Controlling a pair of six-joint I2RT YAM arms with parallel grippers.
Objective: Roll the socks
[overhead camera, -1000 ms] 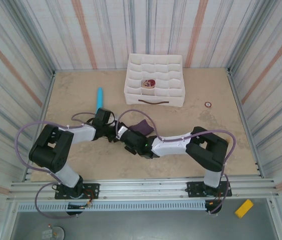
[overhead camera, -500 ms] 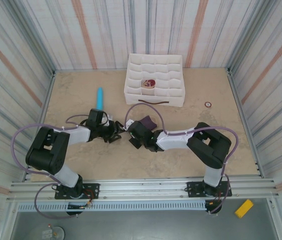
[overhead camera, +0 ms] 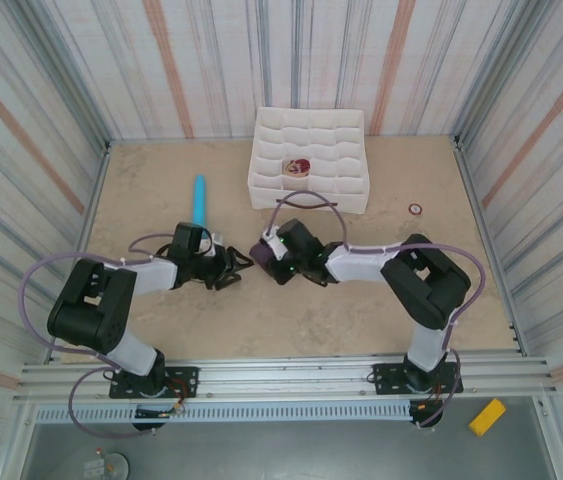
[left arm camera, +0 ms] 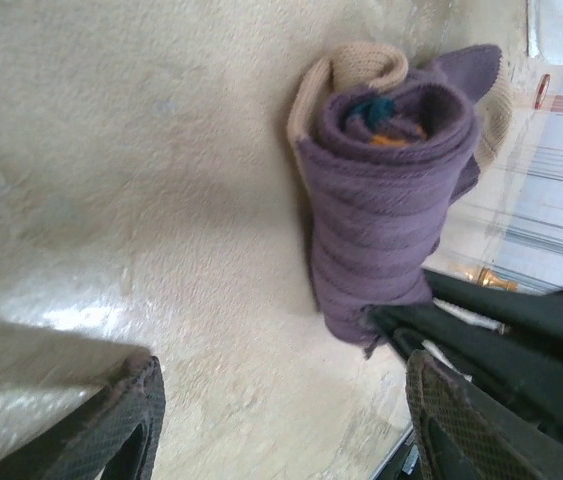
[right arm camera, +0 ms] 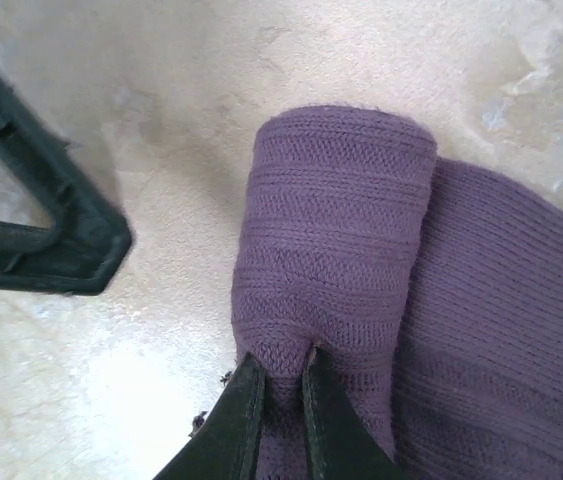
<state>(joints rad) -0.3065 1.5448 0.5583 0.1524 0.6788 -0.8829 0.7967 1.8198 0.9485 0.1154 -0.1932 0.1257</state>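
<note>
The socks (left arm camera: 391, 190) lie rolled on the table, a dark purple sock wound around a beige one, with orange and teal showing at the roll's end. In the top view the purple roll (overhead camera: 262, 256) sits mid-table between both grippers. My right gripper (right arm camera: 281, 385) is shut, pinching a fold of the purple sock (right arm camera: 333, 240) at the roll's near end. My left gripper (left arm camera: 281, 425) stands open just short of the roll, touching nothing; its fingers (left arm camera: 116, 420) are spread wide. From above, the left gripper (overhead camera: 231, 268) is just left of the right gripper (overhead camera: 267, 258).
A white compartment box (overhead camera: 336, 190) stands at the back centre, with a rolled pair of socks (overhead camera: 296, 167) in one cell. A light-blue cylinder (overhead camera: 199, 198) lies behind the left gripper. A small ring (overhead camera: 416, 209) lies at the right. Striped walls surround the table.
The two arms have separated. My left gripper drew back to the left, off the roll. My right arm swung toward the back, still gripping the purple sock.
</note>
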